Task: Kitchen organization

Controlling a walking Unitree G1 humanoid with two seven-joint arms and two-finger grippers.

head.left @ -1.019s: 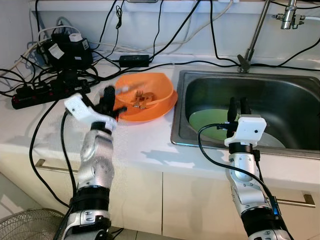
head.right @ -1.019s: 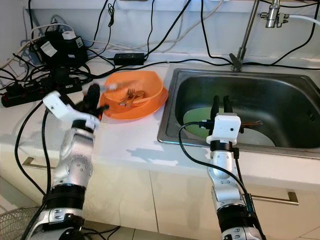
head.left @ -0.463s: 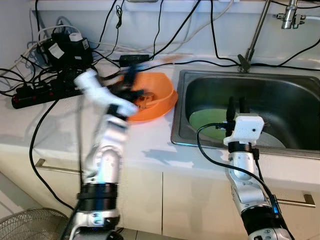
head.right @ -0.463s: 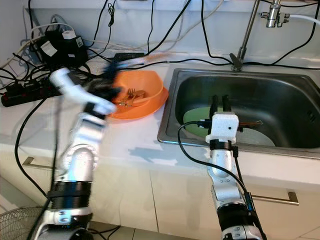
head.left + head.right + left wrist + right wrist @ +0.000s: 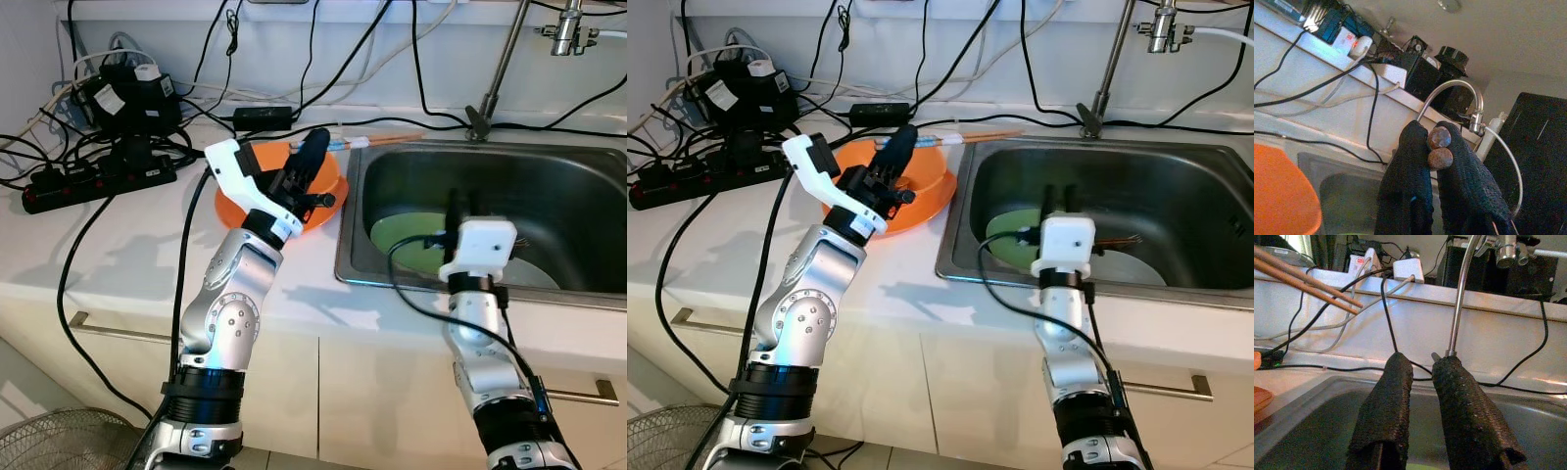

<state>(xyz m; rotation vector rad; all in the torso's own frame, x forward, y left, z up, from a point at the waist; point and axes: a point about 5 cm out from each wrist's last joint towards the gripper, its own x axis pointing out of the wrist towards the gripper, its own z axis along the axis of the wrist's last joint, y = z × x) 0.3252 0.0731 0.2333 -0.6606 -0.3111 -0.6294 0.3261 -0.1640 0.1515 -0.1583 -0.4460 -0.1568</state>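
chopsticks: clamped in left pincer, tips jutting toward the sink.
bowl: orange, on desk just beneath that pincer.
right pincer: slightly parted, empty, above green plate.
risk: thin sticks pivot or slip, likely dropping into sink.

Head stereo pair: we look fwd/down at counter, both eyes sharing sink & orange bowl. Wrist cams: we sight close along fingers toward faucet & back wall, tilted upward.
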